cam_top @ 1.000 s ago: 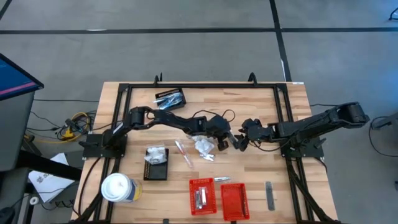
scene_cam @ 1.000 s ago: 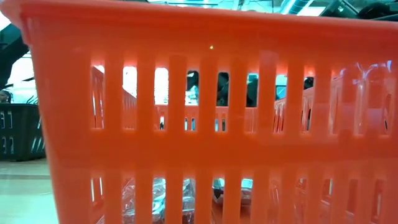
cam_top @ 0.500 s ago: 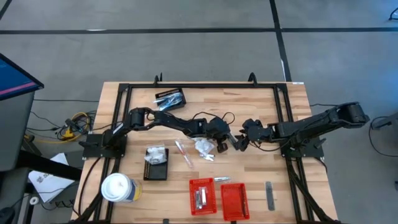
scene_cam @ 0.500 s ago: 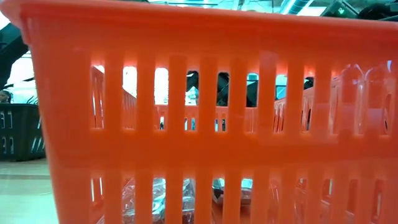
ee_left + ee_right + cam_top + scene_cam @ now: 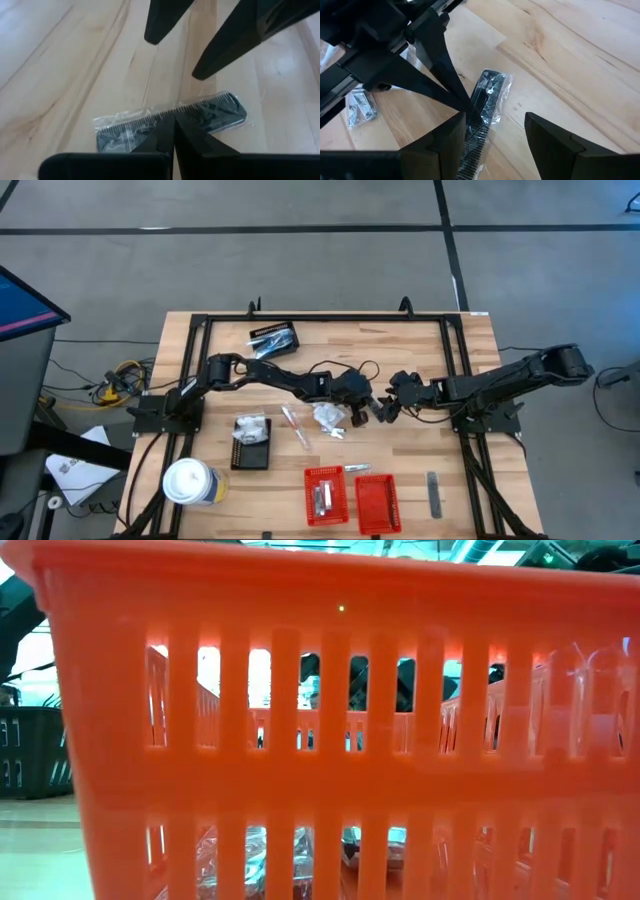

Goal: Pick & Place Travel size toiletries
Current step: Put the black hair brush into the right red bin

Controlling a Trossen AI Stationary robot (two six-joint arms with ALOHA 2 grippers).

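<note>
I see the left gripper (image 5: 362, 416) shut above a wrapped black comb (image 5: 485, 107) on the wooden table (image 5: 420, 350); right gripper (image 5: 385, 410) open, grey floor (image 5: 300, 260) around.

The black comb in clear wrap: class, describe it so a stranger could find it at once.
On the wooden table, look mid-table where the left gripper and right gripper meet. Flat on the wood between them lies a black toothed comb in clear wrap. The crumpled silvery packets beside it have no teeth.
</note>
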